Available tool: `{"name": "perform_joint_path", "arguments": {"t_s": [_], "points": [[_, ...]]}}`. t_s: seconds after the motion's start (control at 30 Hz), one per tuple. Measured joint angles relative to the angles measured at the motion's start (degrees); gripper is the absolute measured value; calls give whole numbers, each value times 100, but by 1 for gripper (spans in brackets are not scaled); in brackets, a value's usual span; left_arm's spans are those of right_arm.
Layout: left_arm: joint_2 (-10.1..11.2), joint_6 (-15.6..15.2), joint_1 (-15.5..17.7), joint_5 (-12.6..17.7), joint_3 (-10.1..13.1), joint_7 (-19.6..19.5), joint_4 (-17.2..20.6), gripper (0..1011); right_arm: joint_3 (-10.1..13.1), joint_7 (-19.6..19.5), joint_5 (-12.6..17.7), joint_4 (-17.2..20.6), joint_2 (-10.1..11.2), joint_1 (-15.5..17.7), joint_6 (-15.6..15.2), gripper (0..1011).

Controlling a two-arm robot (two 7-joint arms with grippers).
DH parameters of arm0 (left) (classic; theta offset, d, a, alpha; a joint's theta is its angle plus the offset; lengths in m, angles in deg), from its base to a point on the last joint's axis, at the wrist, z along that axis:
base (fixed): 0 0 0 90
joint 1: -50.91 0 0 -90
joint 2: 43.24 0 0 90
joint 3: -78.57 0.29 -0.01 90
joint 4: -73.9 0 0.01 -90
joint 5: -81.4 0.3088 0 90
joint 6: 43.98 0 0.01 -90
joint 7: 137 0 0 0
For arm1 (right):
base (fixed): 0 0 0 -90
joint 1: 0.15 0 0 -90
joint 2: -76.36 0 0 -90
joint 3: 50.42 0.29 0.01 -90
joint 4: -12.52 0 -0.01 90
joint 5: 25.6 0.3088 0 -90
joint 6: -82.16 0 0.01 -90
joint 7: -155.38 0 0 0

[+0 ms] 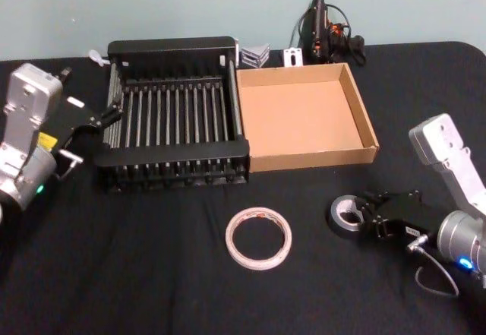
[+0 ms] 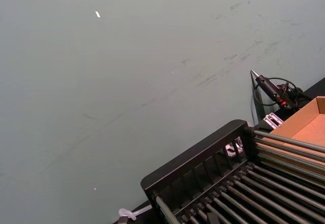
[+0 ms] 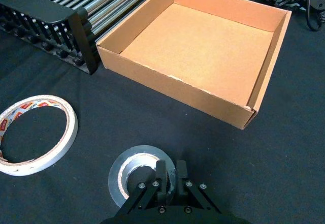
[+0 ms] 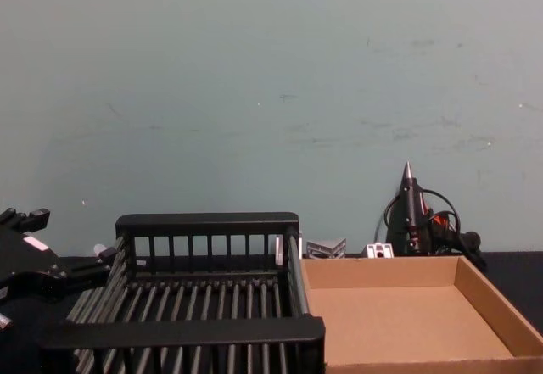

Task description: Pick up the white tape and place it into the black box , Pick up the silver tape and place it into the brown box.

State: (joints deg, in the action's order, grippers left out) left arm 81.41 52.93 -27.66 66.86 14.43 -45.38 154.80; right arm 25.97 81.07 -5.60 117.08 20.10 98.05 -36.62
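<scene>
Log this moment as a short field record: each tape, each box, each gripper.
white tape: flat on the table, in front of the black box, untouched
silver tape: flat on the table, in front of the brown box
black box: holds no tape
brown box: holds no tape, touching the black box's right side
right gripper: at the silver tape, jaws pinched on its wall, one inside the core
left gripper: raised at the black box's left side, holding nothing
progress: neither tape placed yet
</scene>
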Motion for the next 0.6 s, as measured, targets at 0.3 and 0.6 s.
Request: {"name": "perform_joint_path", "arguments": {"t_s": [0.3,0.6], "points": [[0,0,0,0,0,0,0,1001,176,144,37,154,28,97,216,122],[0,0,0,0,0,0,0,1001,402,286,154,464,143,106,534,122]]}}
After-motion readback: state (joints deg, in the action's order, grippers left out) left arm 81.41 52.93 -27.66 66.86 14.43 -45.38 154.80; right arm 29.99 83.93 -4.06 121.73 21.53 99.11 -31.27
